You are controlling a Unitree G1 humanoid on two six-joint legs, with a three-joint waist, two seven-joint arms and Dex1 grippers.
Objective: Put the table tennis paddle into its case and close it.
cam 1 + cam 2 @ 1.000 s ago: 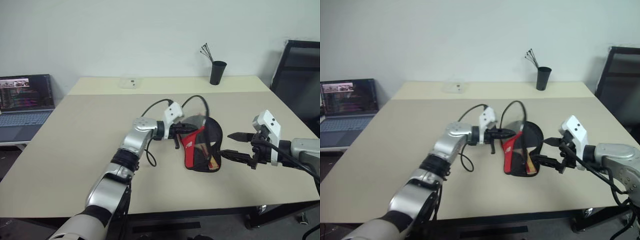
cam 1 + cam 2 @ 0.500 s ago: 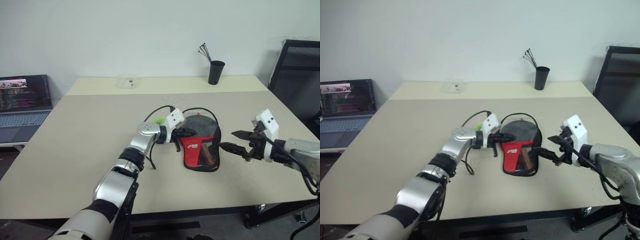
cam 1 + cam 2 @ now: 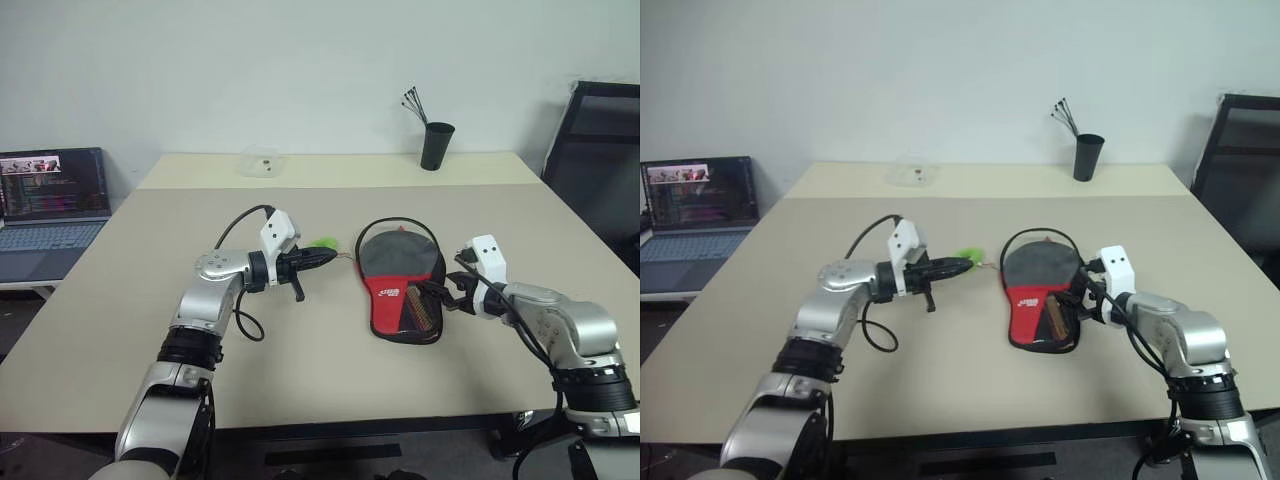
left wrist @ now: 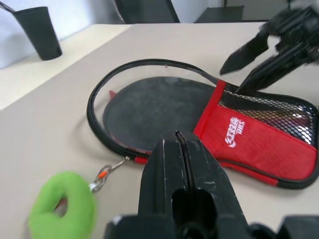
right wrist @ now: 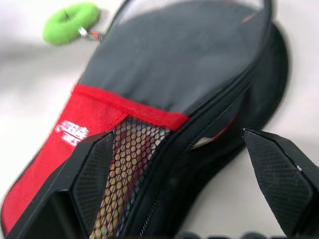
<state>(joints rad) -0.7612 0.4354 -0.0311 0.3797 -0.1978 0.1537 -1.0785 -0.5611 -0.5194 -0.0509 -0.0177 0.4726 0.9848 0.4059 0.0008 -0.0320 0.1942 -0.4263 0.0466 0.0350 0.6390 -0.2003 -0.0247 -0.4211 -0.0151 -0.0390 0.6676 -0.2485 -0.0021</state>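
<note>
The case [image 3: 395, 290] lies flat in the middle of the table, red logo side and black mesh pocket up. Its zip edge gapes on the side facing my right gripper. The table tennis paddle is inside, and its handle [image 5: 117, 219] shows through the mesh. A green ring [image 3: 322, 242] hangs on the zip's chain, left of the case. My left gripper [image 3: 325, 258] is shut and empty, just left of the case beside the ring [image 4: 62, 211]. My right gripper [image 3: 440, 295] is open at the case's right edge, its jaws straddling the gaping rim [image 5: 209, 129].
A black cup [image 3: 435, 145] with sticks stands at the table's far edge. A small clear box [image 3: 260, 160] sits at the far left of the table. A laptop [image 3: 50, 210] is off the table's left side, and a black chair [image 3: 600, 150] stands at the right.
My left gripper drew away to the left of the case. The case's front cover, lifted before, has now come down. My right gripper came in and down to the case's right edge.
</note>
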